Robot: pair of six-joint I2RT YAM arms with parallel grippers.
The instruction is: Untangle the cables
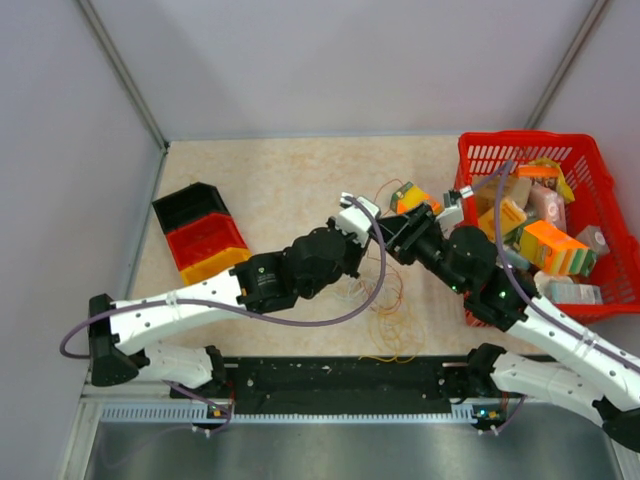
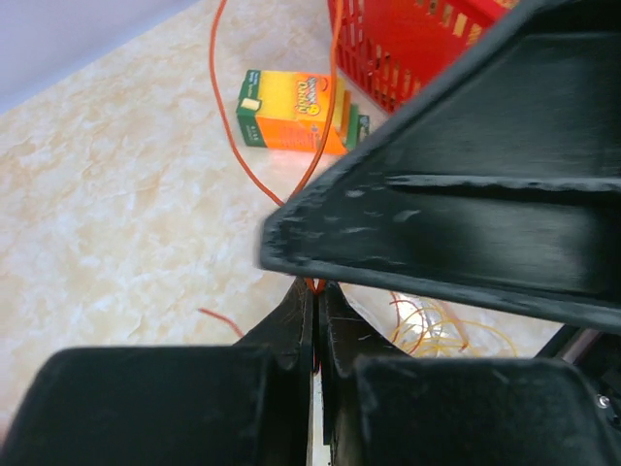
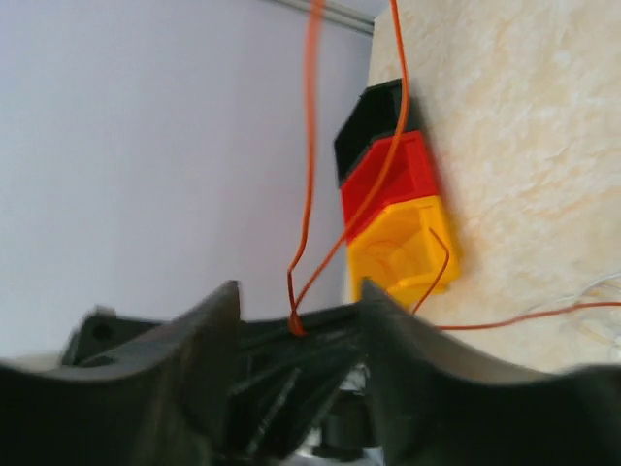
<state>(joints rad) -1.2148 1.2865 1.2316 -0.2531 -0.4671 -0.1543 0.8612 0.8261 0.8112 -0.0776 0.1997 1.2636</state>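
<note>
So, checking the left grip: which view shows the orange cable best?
Left wrist: the orange cable runs into the shut left fingers. Right wrist shows a loop hanging; top, faint strands only.

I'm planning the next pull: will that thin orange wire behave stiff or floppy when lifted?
Probably floppy: the orange wire bends in loose curves from the shut left gripper. Likely very light, being so thin. It may snag; more loops lie tangled nearby.

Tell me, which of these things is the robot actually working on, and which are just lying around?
Part of the job:
- tangled cables on the table
- orange cable, pinched in the left gripper
- right gripper, jaws apart

Just lying about:
- red basket of packets
- orange box
</note>
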